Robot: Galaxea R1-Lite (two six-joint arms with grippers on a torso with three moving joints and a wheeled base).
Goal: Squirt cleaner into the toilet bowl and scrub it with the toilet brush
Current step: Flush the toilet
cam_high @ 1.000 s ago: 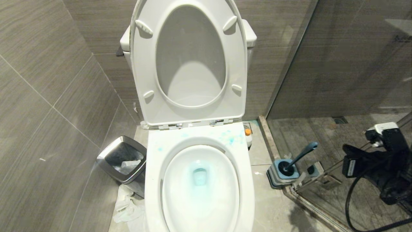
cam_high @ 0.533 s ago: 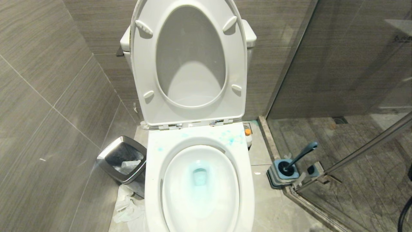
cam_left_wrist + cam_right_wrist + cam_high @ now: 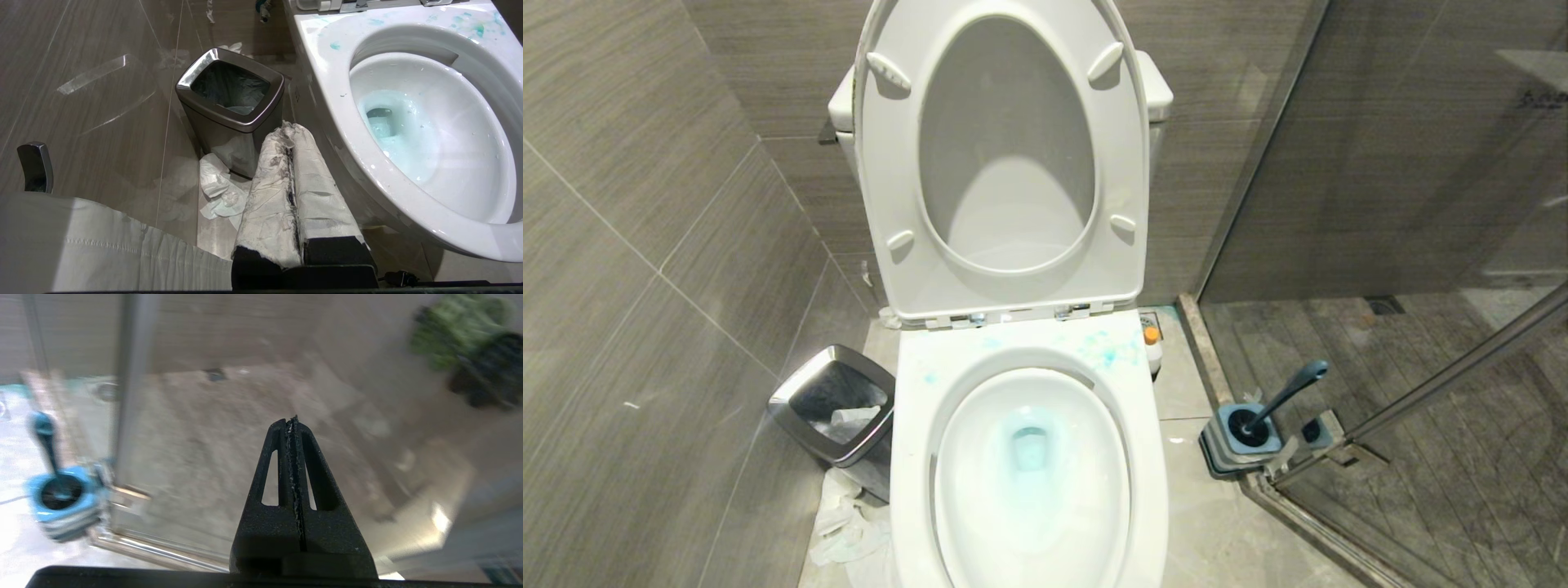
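Glossy white toilet bowl (image 3: 1029, 482) – turquoise cleaner (image 3: 1031, 447) pooled inside. Slate-blue toilet brush (image 3: 1278, 402) upright in squarish holder (image 3: 1241, 441) by glass. My right gripper (image 3: 292, 422) clenched, empty; left gripper (image 3: 291, 132) likewise – paper-wrapped.

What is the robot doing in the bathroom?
Right now nothing is being held. The toilet bowl has its seat and lid up, with blue cleaner splashed on the rim and tinting the water. The toilet brush stands in its holder on the floor beside the toilet. The left end effector is shut and hangs near the bin; the right end effector is shut too, empty.
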